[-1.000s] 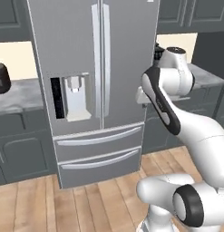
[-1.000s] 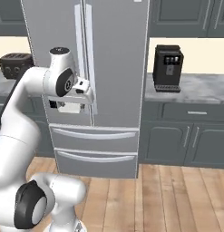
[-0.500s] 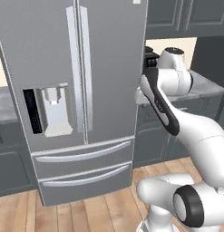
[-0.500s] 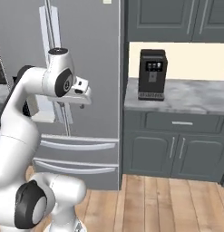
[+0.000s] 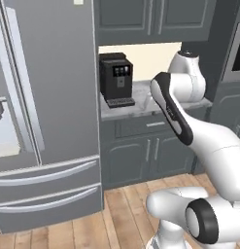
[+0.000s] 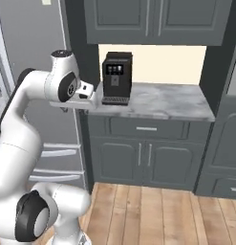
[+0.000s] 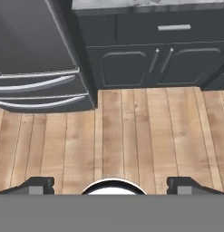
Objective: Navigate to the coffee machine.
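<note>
We are facing the coffee machine point(image 5: 116, 79) standing on the counter point(image 6: 167, 103) (beside the fridge point(image 5: 43, 97)); our claw point(image 7: 111, 183) is hanging with tips wide apart over the floor point(image 7: 131, 136)

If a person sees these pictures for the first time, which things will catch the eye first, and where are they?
The white robot arm fills the foreground, bent high in front of the kitchen units. Behind it, the black coffee machine stands on the marble counter, at its left end under the dark cabinets. The big grey refrigerator stands directly left of that counter, and in the hand view the open pincer points down at the wooden floor.
</note>
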Available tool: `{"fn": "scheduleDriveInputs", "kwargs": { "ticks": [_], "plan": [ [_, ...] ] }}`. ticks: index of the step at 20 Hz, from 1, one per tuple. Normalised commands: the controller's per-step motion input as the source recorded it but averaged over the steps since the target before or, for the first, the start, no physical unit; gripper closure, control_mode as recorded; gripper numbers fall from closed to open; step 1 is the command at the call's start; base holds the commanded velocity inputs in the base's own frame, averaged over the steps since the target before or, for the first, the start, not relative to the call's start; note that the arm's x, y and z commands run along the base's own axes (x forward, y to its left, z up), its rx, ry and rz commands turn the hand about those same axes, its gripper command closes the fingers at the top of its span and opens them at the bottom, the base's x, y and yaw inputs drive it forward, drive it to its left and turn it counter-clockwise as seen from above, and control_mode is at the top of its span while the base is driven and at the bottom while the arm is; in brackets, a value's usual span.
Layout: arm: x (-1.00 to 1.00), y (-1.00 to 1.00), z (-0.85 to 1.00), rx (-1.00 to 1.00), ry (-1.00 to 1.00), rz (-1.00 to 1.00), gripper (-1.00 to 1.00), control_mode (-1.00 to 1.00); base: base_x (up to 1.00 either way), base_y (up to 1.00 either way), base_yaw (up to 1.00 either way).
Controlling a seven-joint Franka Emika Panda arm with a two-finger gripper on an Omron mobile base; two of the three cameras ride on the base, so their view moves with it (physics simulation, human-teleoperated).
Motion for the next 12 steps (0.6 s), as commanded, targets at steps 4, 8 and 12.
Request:
{"fn": "scheduleDriveInputs", "kwargs": {
  "ticks": [4, 8, 12],
  "plan": [
    [0.0, 0.0, 0.0, 0.0, 0.0, 0.0, -1.0, 1.0, 0.49, -0.8, 0.05],
    [0.0, 0.0, 0.0, 0.0, 0.0, 0.0, -1.0, 1.0, 0.36, -0.29, 0.03],
    [0.0, 0.0, 0.0, 0.0, 0.0, 0.0, -1.0, 1.0, 0.38, 0.0, 0.0]
  ]
}}
